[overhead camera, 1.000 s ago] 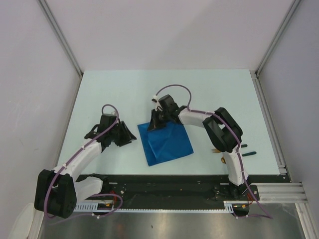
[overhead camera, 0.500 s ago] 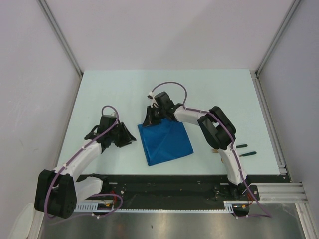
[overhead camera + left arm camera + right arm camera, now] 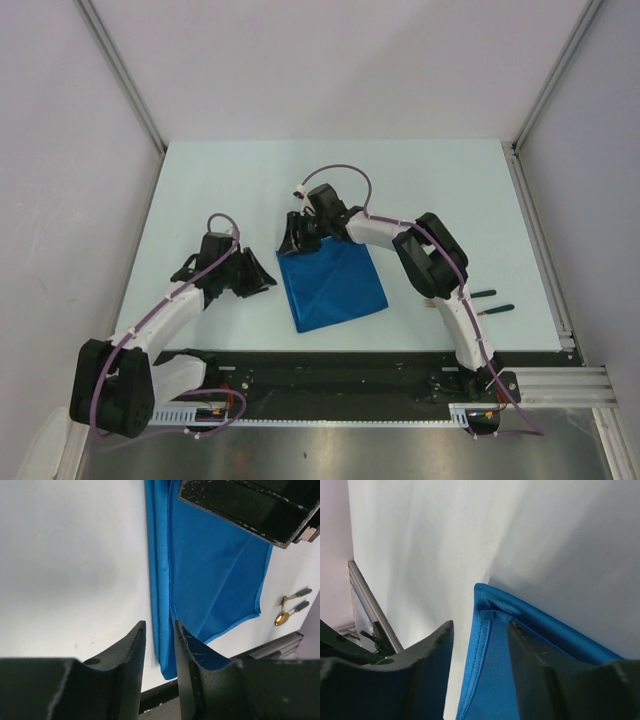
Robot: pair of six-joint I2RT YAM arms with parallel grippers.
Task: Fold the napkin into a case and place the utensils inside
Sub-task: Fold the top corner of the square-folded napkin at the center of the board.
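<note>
The blue napkin (image 3: 332, 284) lies folded on the table, with a narrow doubled strip along its left edge (image 3: 161, 580). My right gripper (image 3: 297, 238) hangs over its far left corner, jaws open. That corner (image 3: 492, 611) sits loose between the fingers (image 3: 432, 650), touching neither. My left gripper (image 3: 258, 280) is just left of the napkin, open with a narrow gap (image 3: 159, 625) and nothing in it. The utensils lie right of the napkin: a fork (image 3: 295, 596) and a spoon (image 3: 287, 615) with gold heads. In the top view only their dark handles (image 3: 490, 301) show beside the right arm.
The pale table (image 3: 240, 180) is bordered by grey walls and a metal rail on the right (image 3: 540, 250). The black base strip (image 3: 330, 365) runs along the near edge, close to the napkin's near corner. The right arm's elbow (image 3: 430, 265) stands between napkin and utensils.
The right gripper carried the napkin's corner left to the far left, then opened and let go of it. The left gripper's jaws narrowed slightly; that arm barely moved.
</note>
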